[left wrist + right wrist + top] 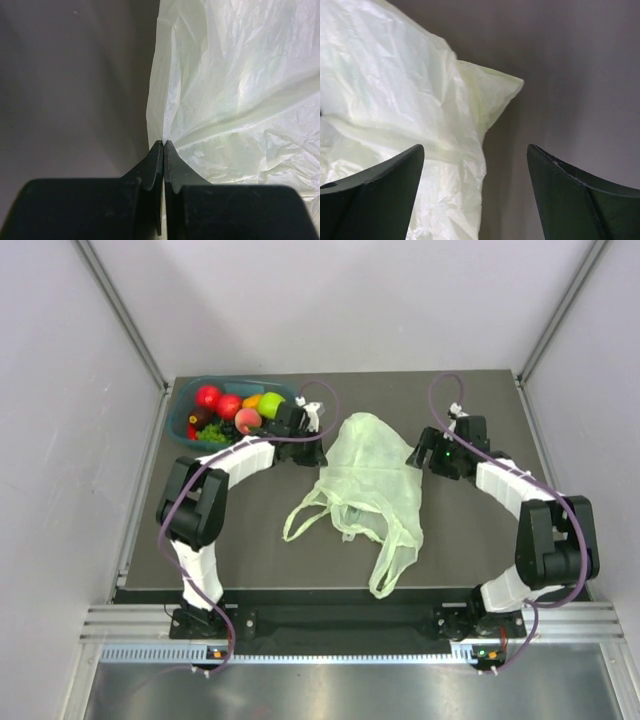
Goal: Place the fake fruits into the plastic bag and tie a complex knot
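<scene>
The pale green plastic bag lies crumpled in the middle of the table, with its two loop handles toward the near edge and no knot in them. The fake fruits are piled in a teal tray at the back left. My left gripper is at the bag's left far edge. In the left wrist view it is shut, with its tips on the edge of the bag. My right gripper is open and empty at the bag's right far corner. In the right wrist view it straddles the bag's edge.
The teal tray sits just behind my left forearm. The dark table mat ends at a metal rail in front. Grey walls enclose the left, right and back sides.
</scene>
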You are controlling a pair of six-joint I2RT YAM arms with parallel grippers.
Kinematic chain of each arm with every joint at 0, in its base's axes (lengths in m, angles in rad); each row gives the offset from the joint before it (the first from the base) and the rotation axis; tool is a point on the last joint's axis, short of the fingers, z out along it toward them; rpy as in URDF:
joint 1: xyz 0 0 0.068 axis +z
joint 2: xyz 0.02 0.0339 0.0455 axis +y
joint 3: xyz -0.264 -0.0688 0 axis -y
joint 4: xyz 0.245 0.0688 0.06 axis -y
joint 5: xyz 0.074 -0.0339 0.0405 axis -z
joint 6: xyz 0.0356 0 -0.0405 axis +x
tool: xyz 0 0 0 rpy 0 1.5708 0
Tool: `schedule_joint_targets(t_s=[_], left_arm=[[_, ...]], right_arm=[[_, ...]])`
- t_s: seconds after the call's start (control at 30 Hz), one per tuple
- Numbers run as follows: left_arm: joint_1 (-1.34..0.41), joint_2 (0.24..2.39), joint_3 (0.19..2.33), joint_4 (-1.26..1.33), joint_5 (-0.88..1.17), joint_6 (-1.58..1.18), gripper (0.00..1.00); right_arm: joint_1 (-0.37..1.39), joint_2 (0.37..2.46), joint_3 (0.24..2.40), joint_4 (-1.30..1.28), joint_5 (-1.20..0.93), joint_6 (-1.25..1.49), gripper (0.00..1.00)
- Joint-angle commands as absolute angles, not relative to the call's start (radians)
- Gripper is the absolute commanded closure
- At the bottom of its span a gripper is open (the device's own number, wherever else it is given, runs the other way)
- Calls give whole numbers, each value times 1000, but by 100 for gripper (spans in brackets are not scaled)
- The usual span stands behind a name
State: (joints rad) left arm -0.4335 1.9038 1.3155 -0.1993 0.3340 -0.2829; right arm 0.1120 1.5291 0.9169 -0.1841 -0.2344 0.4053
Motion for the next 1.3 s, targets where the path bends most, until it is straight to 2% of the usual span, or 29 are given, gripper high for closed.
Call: schedule_joint_targets(t_s=[0.0,0.1,0.13,0.23,0.6,0.63,0.7,0.73,0.77,0.83,0.87,0.9,1.07,1.13,1.27], left_arm=[[-434,1924,1362,-202,324,-259,100],[-434,1945,1388,-201,331,-259,100],[-434,1959,1408,-201,334,-259,100],[-434,1992,1469,-209,333,-247,100],[-457,2203,1903,-324,357,-141,100],[-465,2215,1929,-331,368,-137,92],[-471,2243,1992,-339,382,-129,79],[-475,2247,2009,-345,377,-127,61],[-480,2247,2020,-357,374,-124,53],[-480,2227,2026,-359,368,-124,46],[-480,2214,2020,-359,353,-126,38],[-480,2186,2013,-365,341,-126,35],[-473,2074,1970,-420,250,-144,29],[-451,1979,1881,-419,148,-201,26],[-382,1780,1634,-342,124,-340,19]], right_arm=[[140,1522,913,-75,-307,442,17],[141,1565,914,-54,-327,449,52],[141,1577,917,-48,-334,452,69],[137,1563,930,-70,-240,472,100],[166,1376,920,-196,105,408,100],[190,1347,911,-210,126,393,96],[216,1319,897,-212,150,373,64],[248,1287,884,-207,153,361,51],[264,1270,873,-169,141,341,47],[311,1241,867,-140,115,273,42],[324,1238,870,-117,86,226,42],[339,1247,879,-114,71,209,41],[458,1339,969,-89,29,43,41],[504,1399,1002,-83,63,12,40],[569,1483,1042,-69,74,-73,31]])
